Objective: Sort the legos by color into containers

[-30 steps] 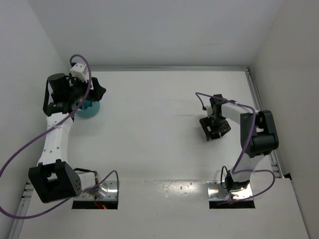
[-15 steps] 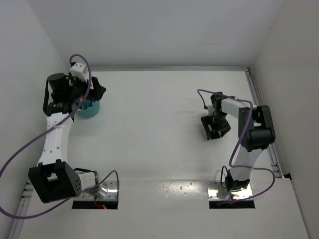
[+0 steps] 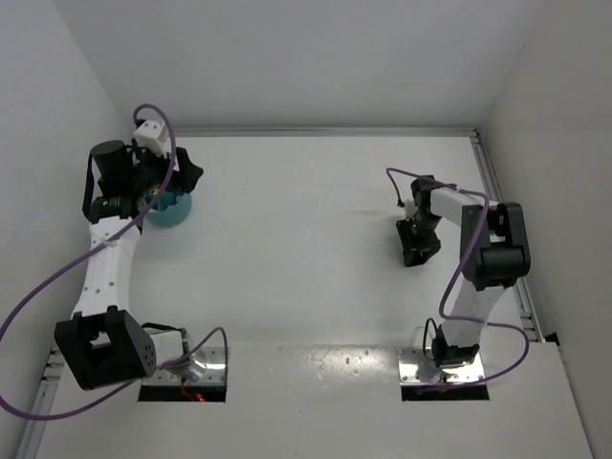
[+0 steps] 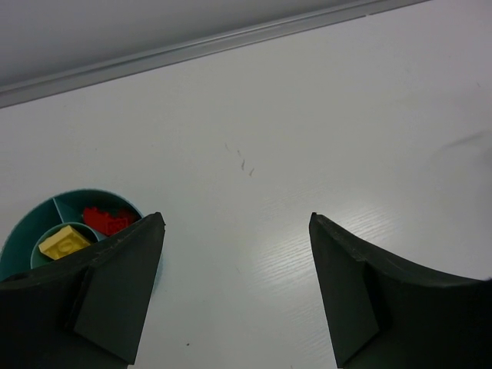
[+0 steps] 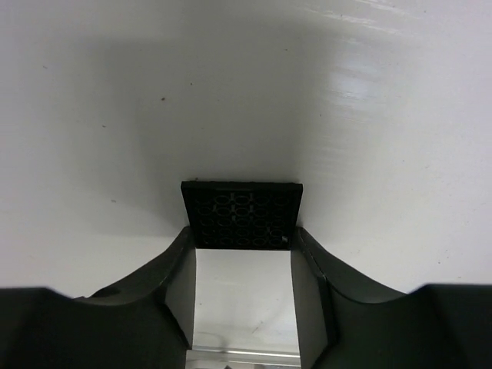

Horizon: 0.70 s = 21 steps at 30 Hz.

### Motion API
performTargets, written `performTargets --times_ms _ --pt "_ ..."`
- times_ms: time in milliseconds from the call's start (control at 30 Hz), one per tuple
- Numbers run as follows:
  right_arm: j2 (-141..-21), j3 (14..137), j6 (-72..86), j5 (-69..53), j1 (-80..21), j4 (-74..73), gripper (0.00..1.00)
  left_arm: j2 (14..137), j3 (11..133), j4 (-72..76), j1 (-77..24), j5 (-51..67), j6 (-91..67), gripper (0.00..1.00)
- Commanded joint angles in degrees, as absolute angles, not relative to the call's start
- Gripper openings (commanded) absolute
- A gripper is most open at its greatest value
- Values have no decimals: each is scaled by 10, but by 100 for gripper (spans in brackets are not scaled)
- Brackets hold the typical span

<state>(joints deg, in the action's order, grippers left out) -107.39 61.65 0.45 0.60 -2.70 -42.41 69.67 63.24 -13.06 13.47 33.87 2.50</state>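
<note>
A teal divided bowl (image 4: 29, 233) lies at the lower left of the left wrist view, holding red legos (image 4: 108, 221) in one compartment and a yellow lego (image 4: 65, 242) in the middle one. From above, the bowl (image 3: 173, 212) is half hidden under the left arm. My left gripper (image 4: 237, 231) hovers open just right of the bowl, with nothing between its fingers. My right gripper (image 5: 242, 234) points down at the table on the right (image 3: 419, 247). Its fingertips sit against both sides of a flat black lego plate (image 5: 242, 214).
A metal rail (image 4: 231, 37) runs along the table's far edge below the white back wall. Another rail (image 3: 497, 206) borders the right side. White walls close in on the left and right. Purple cables loop from both arms.
The right gripper has narrowed from wide open down onto the black plate and turned slightly at the wrist. The left arm has stayed still.
</note>
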Motion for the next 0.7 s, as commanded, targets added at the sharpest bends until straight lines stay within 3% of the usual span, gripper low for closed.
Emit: performTargets --times_ms 0,167,267,500,667 --pt "-1105 591 8 -27 -25 -314 34 693 628 -106 136 346 25 82" --pt "-1071 596 -6 -115 -25 -333 21 687 616 -106 141 395 18 84" --pt "-1045 634 -21 -230 -32 -368 18 687 604 -106 147 458 18 100" --pt "-1053 743 -33 -572 -46 -457 16 680 559 -106 147 632 18 100" --pt "-1092 829 -57 -711 -65 -529 16 633 498 -100 110 637 30 100"
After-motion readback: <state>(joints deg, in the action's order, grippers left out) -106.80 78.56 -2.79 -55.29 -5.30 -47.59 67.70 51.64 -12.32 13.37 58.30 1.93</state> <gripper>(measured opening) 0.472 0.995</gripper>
